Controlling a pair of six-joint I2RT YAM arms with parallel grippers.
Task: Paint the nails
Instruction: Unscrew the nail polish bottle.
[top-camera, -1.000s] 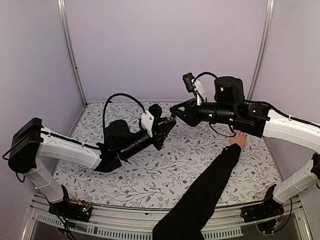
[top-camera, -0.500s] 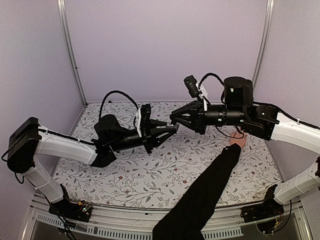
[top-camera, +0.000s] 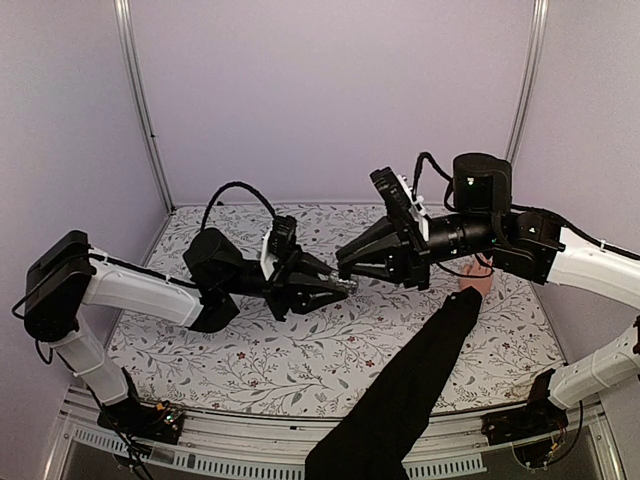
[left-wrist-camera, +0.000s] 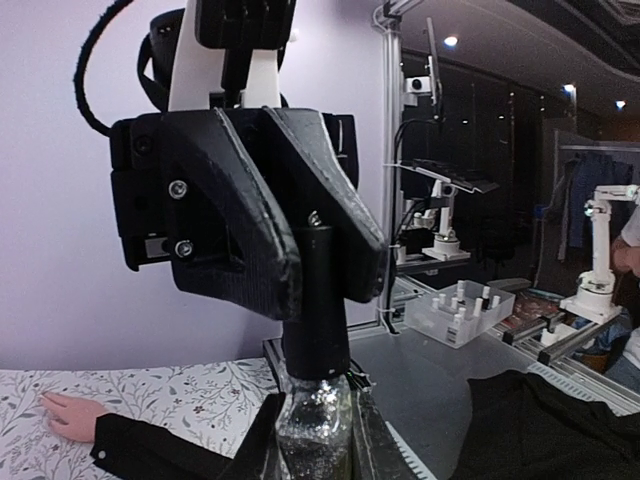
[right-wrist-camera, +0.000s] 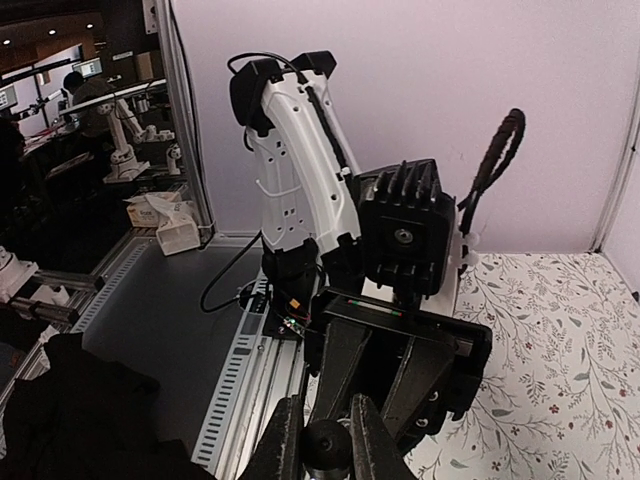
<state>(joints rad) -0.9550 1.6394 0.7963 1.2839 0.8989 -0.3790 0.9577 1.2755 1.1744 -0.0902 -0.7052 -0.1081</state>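
Note:
A bare hand (top-camera: 478, 278) with a long black sleeve (top-camera: 400, 390) lies flat on the floral table (top-camera: 250, 360) at the right. Its nails are too small to make out; the hand (left-wrist-camera: 66, 413) also shows low left in the left wrist view. Above the table's middle my left gripper (top-camera: 333, 288) is shut on a small glittery bottle (left-wrist-camera: 313, 425), which sits between its two fingers (left-wrist-camera: 375, 445). My right gripper (top-camera: 346, 264) meets it head-on and is shut on the bottle's black cap (right-wrist-camera: 328, 447), which also shows in the left wrist view (left-wrist-camera: 315, 300).
Lilac walls and metal frame posts (top-camera: 140, 100) close in the back and sides. The right arm's forearm (top-camera: 500, 240) hangs just above the hand. Outside the cell, a clear box of small bottles (left-wrist-camera: 460, 312) stands on a grey bench.
Both wrists have turned and the joined grippers have moved towards the table's middle. Both stay shut on bottle and cap. The hand has not moved.

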